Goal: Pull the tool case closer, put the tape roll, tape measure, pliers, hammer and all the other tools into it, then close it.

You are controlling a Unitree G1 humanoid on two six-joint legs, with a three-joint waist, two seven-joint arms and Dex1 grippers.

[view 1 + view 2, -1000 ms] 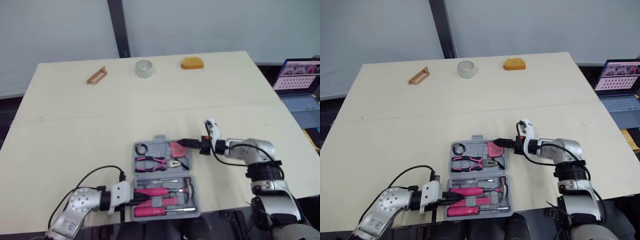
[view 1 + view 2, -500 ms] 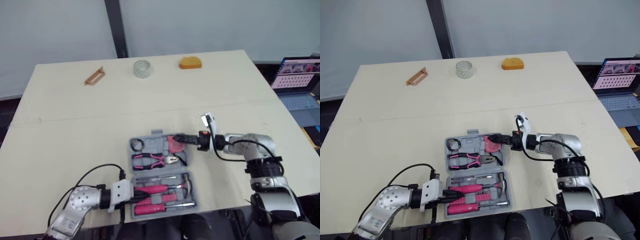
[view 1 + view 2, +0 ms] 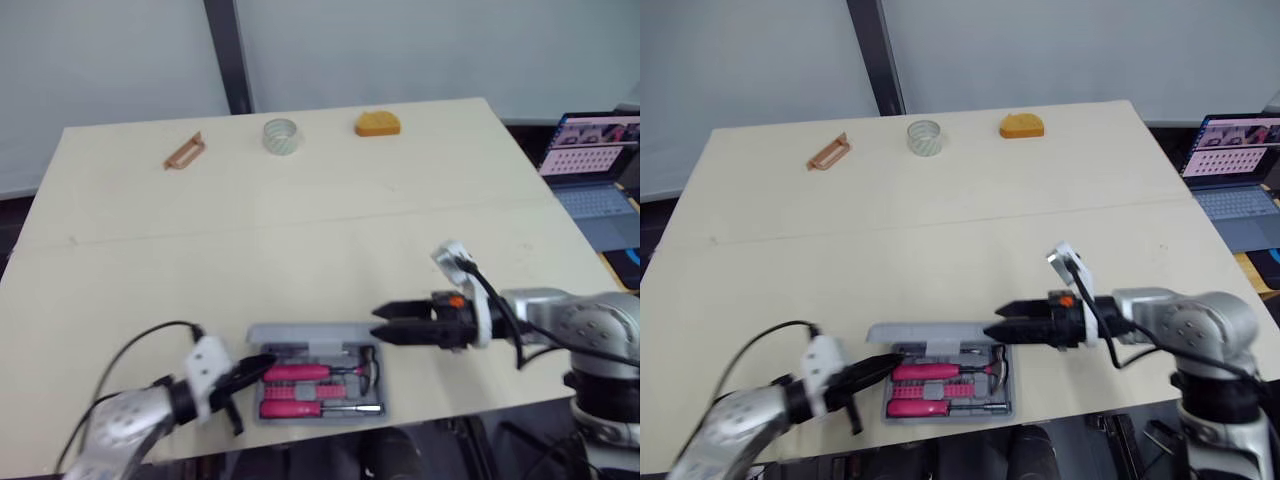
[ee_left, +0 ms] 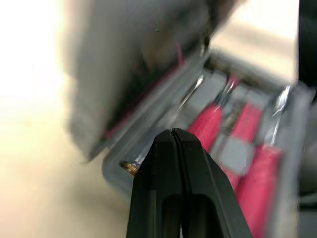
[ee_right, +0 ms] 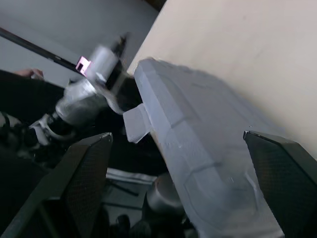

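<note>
The grey tool case (image 3: 318, 395) lies at the table's front edge with its lid (image 3: 300, 333) swung up about halfway over the base. Pink-handled tools (image 3: 300, 374) lie in the base. My right gripper (image 3: 378, 323) is open, fingertips at the lid's right end; the lid's grey outside (image 5: 198, 148) sits between its fingers. My left gripper (image 3: 262, 366) is shut and empty, its tip at the case's left edge (image 4: 124, 166). A clear glass cup and a yellow-orange bread-slice-shaped thing (image 3: 377, 124) sit at the far edge.
A brown handle-shaped piece (image 3: 184, 151) lies at the far left of the table. A laptop (image 3: 590, 150) stands off the table's right side. Bare tabletop (image 3: 300, 240) stretches between the case and the far objects.
The lid has swung from lying flat open to about half shut, with my right gripper following it toward the front. The left arm has shifted left. The camera view has moved too.
</note>
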